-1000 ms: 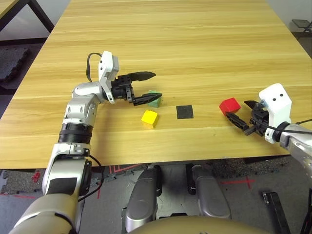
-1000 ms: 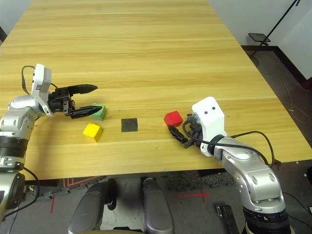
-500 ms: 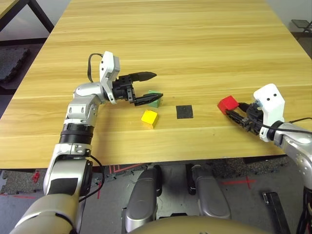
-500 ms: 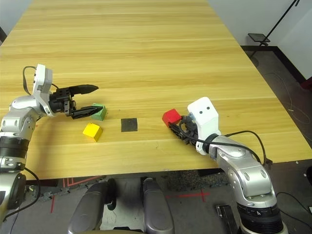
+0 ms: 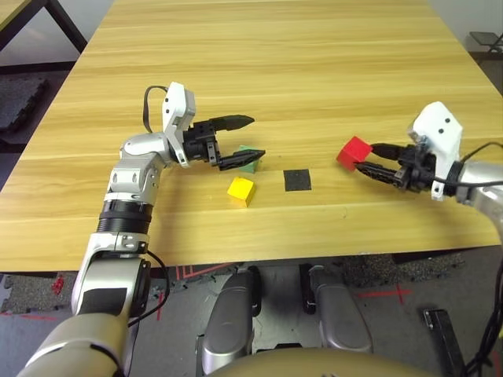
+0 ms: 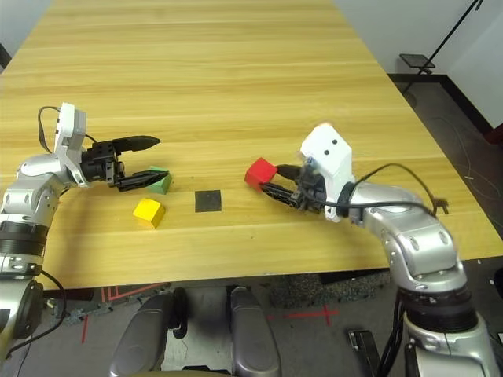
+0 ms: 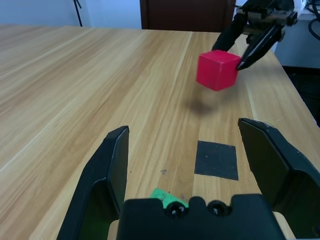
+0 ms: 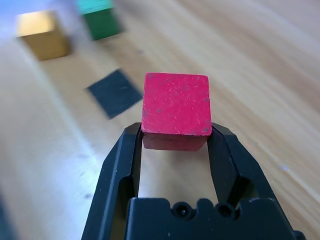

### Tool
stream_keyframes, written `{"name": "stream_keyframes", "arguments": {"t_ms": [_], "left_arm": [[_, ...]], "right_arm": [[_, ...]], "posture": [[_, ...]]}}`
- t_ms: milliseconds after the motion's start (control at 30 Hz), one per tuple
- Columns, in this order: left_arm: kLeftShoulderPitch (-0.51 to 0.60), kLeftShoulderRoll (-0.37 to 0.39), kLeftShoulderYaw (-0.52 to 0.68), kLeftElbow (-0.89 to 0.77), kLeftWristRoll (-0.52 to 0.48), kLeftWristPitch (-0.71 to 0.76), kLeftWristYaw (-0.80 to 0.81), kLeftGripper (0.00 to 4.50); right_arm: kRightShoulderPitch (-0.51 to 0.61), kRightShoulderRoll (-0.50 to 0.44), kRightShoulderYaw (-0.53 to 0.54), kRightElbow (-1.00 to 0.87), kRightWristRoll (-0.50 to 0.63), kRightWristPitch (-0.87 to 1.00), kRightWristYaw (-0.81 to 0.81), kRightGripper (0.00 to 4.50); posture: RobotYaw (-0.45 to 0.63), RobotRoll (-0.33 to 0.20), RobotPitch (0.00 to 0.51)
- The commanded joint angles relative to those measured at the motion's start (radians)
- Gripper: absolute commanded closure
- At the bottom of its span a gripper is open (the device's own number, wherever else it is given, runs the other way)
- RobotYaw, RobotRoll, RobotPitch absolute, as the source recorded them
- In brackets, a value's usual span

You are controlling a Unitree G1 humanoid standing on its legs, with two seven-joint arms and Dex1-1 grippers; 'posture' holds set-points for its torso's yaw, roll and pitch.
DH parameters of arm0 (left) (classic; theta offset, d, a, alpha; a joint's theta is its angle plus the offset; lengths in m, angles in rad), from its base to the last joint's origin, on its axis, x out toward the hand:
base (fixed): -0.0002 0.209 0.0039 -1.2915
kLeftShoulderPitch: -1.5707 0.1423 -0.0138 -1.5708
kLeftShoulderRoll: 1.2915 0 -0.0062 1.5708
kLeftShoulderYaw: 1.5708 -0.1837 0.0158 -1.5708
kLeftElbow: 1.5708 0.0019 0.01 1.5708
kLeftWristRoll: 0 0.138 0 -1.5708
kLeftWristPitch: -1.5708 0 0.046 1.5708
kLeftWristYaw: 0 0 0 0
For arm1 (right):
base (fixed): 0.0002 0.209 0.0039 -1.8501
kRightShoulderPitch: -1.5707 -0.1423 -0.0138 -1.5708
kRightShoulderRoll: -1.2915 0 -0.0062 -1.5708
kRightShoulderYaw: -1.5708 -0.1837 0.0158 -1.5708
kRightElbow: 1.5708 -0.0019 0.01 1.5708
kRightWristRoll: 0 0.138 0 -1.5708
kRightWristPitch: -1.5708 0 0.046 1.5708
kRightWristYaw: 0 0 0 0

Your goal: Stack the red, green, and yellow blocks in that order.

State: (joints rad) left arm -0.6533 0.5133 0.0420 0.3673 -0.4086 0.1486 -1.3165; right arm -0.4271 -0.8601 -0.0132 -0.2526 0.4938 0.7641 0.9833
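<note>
Two fingers of my right hand (image 5: 368, 168) pinch the red block (image 5: 354, 152), lifted clear of the tabletop (image 5: 314, 71) toward its right edge. My left hand (image 5: 247, 137) gapes over the green block (image 5: 250, 159); the yellow block (image 5: 241, 190) sits just beside. Next, I judge, red needs setting down as base.

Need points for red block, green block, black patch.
red block (image 8: 175, 105): right wrist view, centre of its top face, between the right gripper's fingers.
green block (image 6: 161, 183): right eye view, its visible front face, beside the left gripper's lower finger.
black patch (image 5: 298, 180): left eye view, its centre.
</note>
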Motion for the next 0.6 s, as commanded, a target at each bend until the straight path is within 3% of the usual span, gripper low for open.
{"name": "stream_keyframes", "arguments": {"t_ms": [33, 133, 367, 600], "left_arm": [[0.023, 0.005, 0.0, -0.036, -0.008, 0.013, 0.009, 0.0], [0.036, 0.006, 0.003, -0.059, -0.012, 0.021, 0.021, 0.0], [0.074, 0.003, 0.007, -0.12, -0.022, 0.046, 0.055, 0.0], [0.093, 0.001, 0.004, -0.149, -0.032, 0.054, 0.082, 0.0]], "right_arm": [[-0.061, -0.026, 0.078, 0.089, -0.014, -0.048, 0.136, 2.48], [-0.116, -0.024, 0.148, 0.165, -0.074, -0.124, 0.204, 2.48], [-0.262, 0.078, 0.317, 0.424, -0.259, -0.402, 0.33, 2.48], [-0.366, 0.187, 0.359, 0.557, -0.34, -0.569, 0.39, 2.48]], "posture": [[0.15, -0.085, 0.204], [0.15, -0.085, 0.204], [0.2, -0.07, 0.204], [0.23, -0.068, 0.196]]}}
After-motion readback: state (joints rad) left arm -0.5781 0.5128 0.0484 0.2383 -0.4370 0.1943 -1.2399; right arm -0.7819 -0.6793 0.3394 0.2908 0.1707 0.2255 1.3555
